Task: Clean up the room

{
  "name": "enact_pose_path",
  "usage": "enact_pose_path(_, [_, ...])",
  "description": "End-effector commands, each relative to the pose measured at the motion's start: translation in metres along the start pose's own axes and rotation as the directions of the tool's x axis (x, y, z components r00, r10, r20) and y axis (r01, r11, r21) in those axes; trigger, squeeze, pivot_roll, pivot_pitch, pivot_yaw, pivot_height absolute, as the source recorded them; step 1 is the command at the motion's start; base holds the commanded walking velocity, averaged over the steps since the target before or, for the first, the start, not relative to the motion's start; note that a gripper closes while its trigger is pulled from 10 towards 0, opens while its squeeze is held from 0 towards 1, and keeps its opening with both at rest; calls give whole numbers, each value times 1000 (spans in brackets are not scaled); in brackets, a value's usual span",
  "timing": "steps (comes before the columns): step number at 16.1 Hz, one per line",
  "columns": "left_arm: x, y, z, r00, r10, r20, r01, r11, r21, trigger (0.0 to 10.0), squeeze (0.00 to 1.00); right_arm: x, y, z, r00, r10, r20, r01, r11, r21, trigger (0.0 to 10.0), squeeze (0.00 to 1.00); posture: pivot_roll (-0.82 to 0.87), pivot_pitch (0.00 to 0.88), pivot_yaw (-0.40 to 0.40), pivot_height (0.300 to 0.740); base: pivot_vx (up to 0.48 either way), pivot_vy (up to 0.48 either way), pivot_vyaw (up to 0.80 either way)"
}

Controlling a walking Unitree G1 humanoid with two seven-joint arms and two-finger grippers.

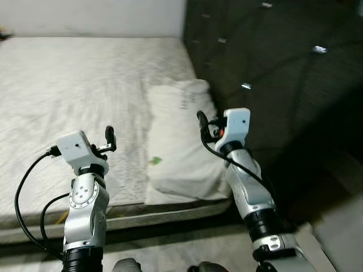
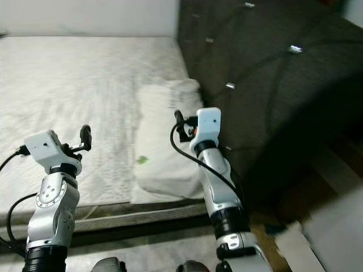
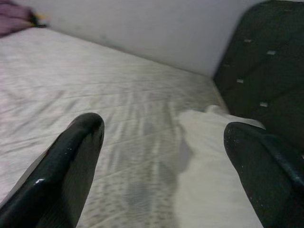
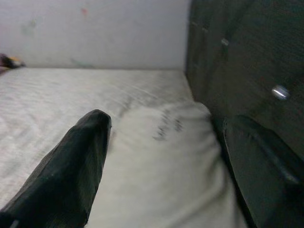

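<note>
Both claws spread wide, empty: the right gripper (image 4: 161, 156) hovers over the white pillow (image 1: 181, 141), the left gripper (image 3: 161, 156) over the bare mattress (image 1: 68, 85). Looks like it's lining up the pillow; next it should lower and pinch.

We see a pale mattress (image 1: 74, 102) filling the frame's left, a white pillow (image 1: 181, 141) lying at its right edge.

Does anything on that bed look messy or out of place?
The white pillow lies along the bed's side by the dark headboard, with a small green mark on it. Something purplish sits at the mattress's far corner.
</note>
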State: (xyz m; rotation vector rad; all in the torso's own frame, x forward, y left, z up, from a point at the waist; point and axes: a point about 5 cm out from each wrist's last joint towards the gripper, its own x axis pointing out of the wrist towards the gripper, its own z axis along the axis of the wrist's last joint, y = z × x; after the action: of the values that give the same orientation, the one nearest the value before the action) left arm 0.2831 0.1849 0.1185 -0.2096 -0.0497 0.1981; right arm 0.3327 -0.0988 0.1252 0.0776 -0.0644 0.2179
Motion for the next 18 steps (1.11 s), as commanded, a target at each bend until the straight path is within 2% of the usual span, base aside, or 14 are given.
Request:
enact_pose_path(1, [-2,-1,1,1000,2,3,-2,1000,29,10000,0,0,1,3,1000,-1,4,1,1000,4,10000,0,74,99,-46,740,0,0,-431])
enact_pose_path(2, [-2,-1,2,1000,17,18,-18,999,33,10000,0,-1,1,3,1000,-1,2,0,1000,7,10000,0,74,102,-46,740,0,0,-425])
enact_pose_path(3, [-3,-4,5,996,-80,35,81,997,-2,10000,0,-1,1,3,1000,2,-1,-2,1000,8,10000,0,74,105,-46,740,0,0,0])
enact_pose_path(5, [-4,1,4,999,-41,25,42,999,-4,10000,0,-3,1,3,1000,8,-9,-8,1000,9,10000,0,70,115,-47,740,0,0,0])
enact_pose_path(7, [-6,0,5,999,-47,21,47,999,-9,10000,0,-4,1,3,1000,10,-13,-10,1000,9,10000,0,68,123,-47,740,0,0,0])
enact_pose_path(15, [-9,-2,5,997,-69,20,69,997,-30,10000,0,-9,0,1,999,6,-39,-5,1000,20,10000,0,67,146,-44,740,0,480,0])
enact_pose_path(18, [-10,0,5,997,-71,12,72,997,-15,10000,0,-10,1,1,999,14,-40,-13,1000,26,10000,0,67,150,-43,740,0,480,0])
